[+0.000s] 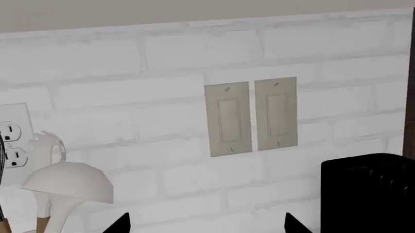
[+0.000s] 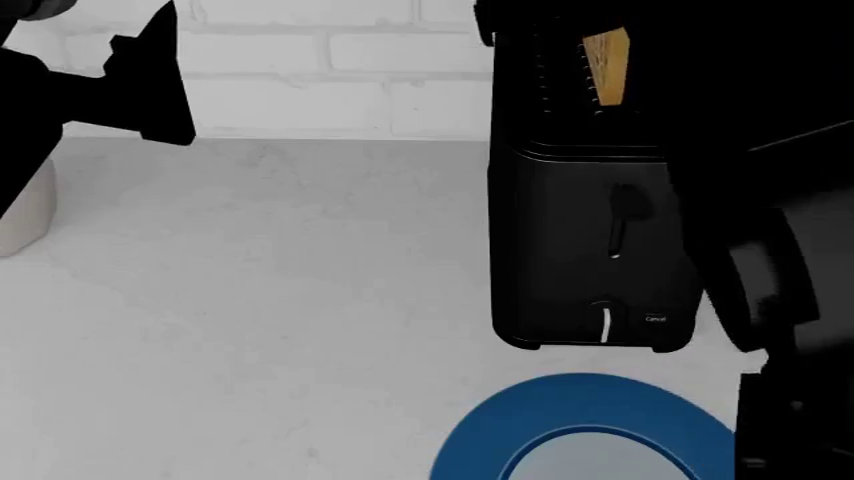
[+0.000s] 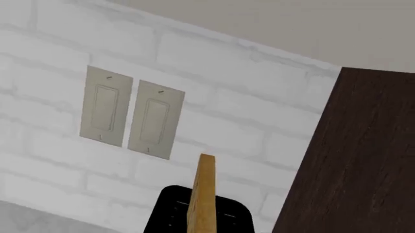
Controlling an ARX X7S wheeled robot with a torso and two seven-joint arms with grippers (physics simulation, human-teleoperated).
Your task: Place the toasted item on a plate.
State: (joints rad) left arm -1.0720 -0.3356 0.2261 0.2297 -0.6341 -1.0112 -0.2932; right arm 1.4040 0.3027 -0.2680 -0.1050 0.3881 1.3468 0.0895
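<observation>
The toasted item (image 3: 201,199), a golden-tan slice seen edge-on, stands upright close to my right wrist camera, in front of the black toaster (image 3: 162,213). In the head view the slice (image 2: 607,65) shows above the toaster's (image 2: 581,240) top. My right gripper's fingers are out of frame; the slice sits where the jaws meet. The blue-rimmed plate (image 2: 587,405) lies on the counter in front of the toaster. My left gripper (image 1: 207,225) is open and empty, raised toward the brick wall; it also shows in the head view (image 2: 147,70).
Two beige light switches (image 1: 250,116) and a wall outlet (image 1: 13,143) sit on the white brick wall. White utensils (image 1: 65,182) stand at the left. A dark wood cabinet (image 3: 353,155) flanks the toaster. A pale container (image 2: 24,215) stands on the grey counter (image 2: 267,300).
</observation>
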